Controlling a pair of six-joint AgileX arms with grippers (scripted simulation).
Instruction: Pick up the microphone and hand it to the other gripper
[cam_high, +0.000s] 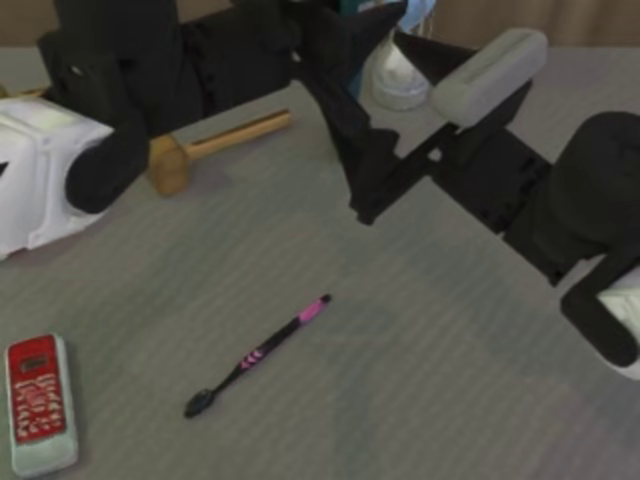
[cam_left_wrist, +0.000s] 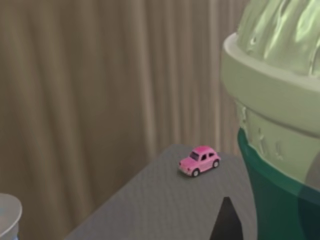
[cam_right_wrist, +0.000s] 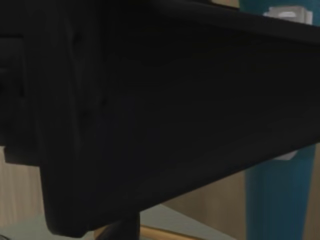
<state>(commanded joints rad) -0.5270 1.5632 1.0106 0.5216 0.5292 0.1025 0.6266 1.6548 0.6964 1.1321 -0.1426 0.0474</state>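
The microphone (cam_high: 398, 80) hangs above the far middle of the table, its teal handle showing between the two arms. In the left wrist view its pale head and teal handle (cam_left_wrist: 280, 190) fill one side, tight against a black fingertip (cam_left_wrist: 227, 220) of my left gripper (cam_left_wrist: 270, 225), which is shut on the handle. My left gripper (cam_high: 350, 30) reaches in from the left. My right gripper (cam_high: 375, 150) is close beside it from the right. The right wrist view is mostly blocked by the left gripper's dark body, with the teal handle (cam_right_wrist: 280, 200) and white switch strip (cam_right_wrist: 287, 12) beyond it.
A wooden mallet (cam_high: 215, 140) lies at the back left. A black and pink toothbrush (cam_high: 258, 355) lies in the middle front. A red phone (cam_high: 38, 400) sits at the front left corner. A pink toy car (cam_left_wrist: 200, 160) stands near the far table edge, by the curtain.
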